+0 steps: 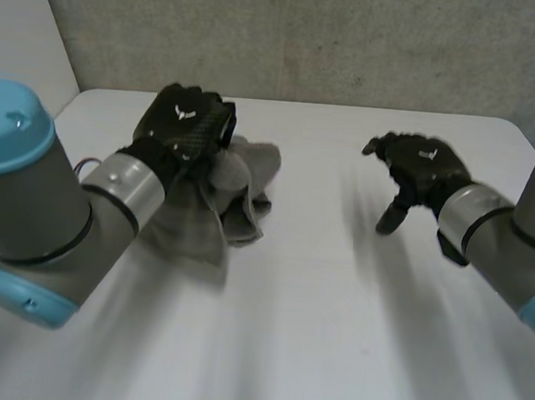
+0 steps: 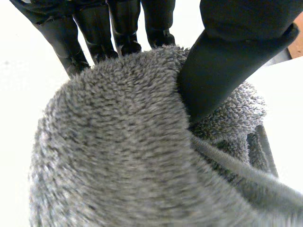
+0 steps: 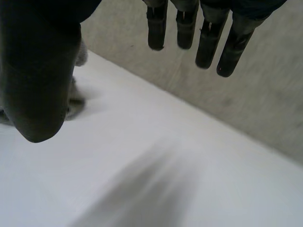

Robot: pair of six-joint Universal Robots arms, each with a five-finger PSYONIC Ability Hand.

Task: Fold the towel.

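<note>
– Looking at the upper left of the head view, what is the left hand doing?

– The left hand [image 1: 186,119] holds the grey towel [image 1: 236,193]. The towel is all bunched up. It comes down from the hand and hangs above the white table [image 1: 331,335], left of the middle.

– How does the hand hold it?

– In the left wrist view the thumb [image 2: 222,71] pushes into the fluffy towel [image 2: 123,156]. The fingers [image 2: 118,28] are on the other side. The cloth is squeezed between them.

– And the right hand?

– The right hand [image 1: 423,171] is at the upper right, over the table and well apart from the towel. In the right wrist view its fingers [image 3: 208,42] are wide away from the thumb [image 3: 38,71]. They hold nothing. A small bit of towel peeks out beside the thumb.
</note>
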